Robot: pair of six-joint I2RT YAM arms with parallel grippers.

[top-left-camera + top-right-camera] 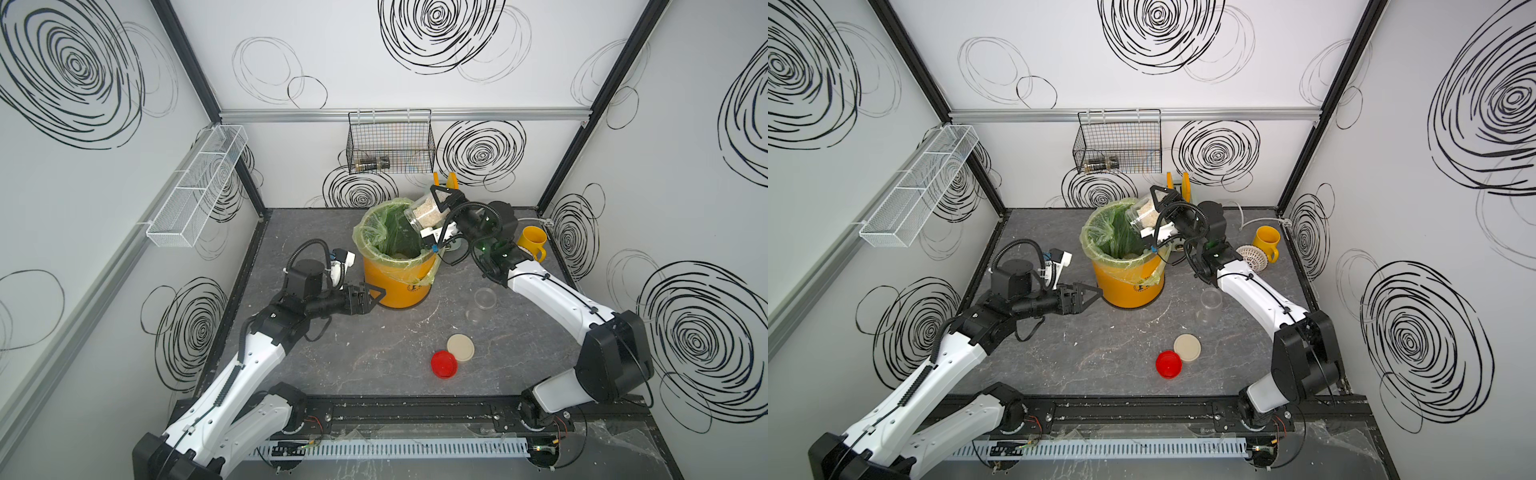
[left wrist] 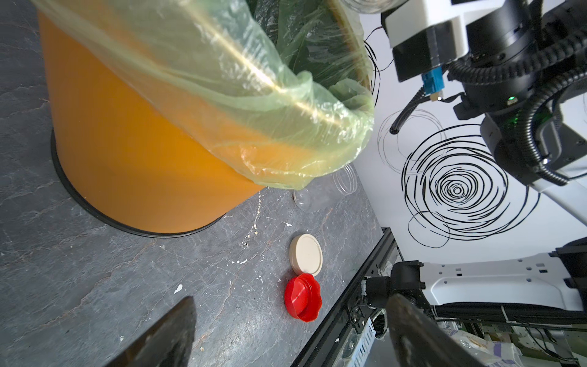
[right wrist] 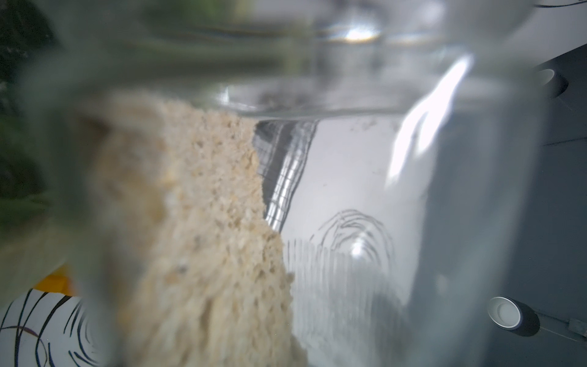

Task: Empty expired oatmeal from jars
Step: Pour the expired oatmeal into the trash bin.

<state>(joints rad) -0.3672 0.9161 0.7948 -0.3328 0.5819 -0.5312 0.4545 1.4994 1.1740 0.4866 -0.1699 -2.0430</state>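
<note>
Jar (image 1: 417, 219) tilts mouth-down over bucket (image 1: 395, 286), clamped in right hand (image 1: 433, 214); left hand (image 1: 376, 296), spread, points at bucket.

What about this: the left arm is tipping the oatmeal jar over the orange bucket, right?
No, the right gripper is tipping the oatmeal jar over the orange bucket; both top views show it. The left gripper is open and empty.

I see a clear, glossy jar (image 1: 422, 216) of rough, dry oatmeal (image 3: 206, 222); a smooth plastic bucket (image 2: 127, 159) with thin, crinkled, shiny film (image 2: 254, 95); a matt grey stone-look desk (image 1: 332, 353); a glossy red lid (image 2: 301, 300).
</note>
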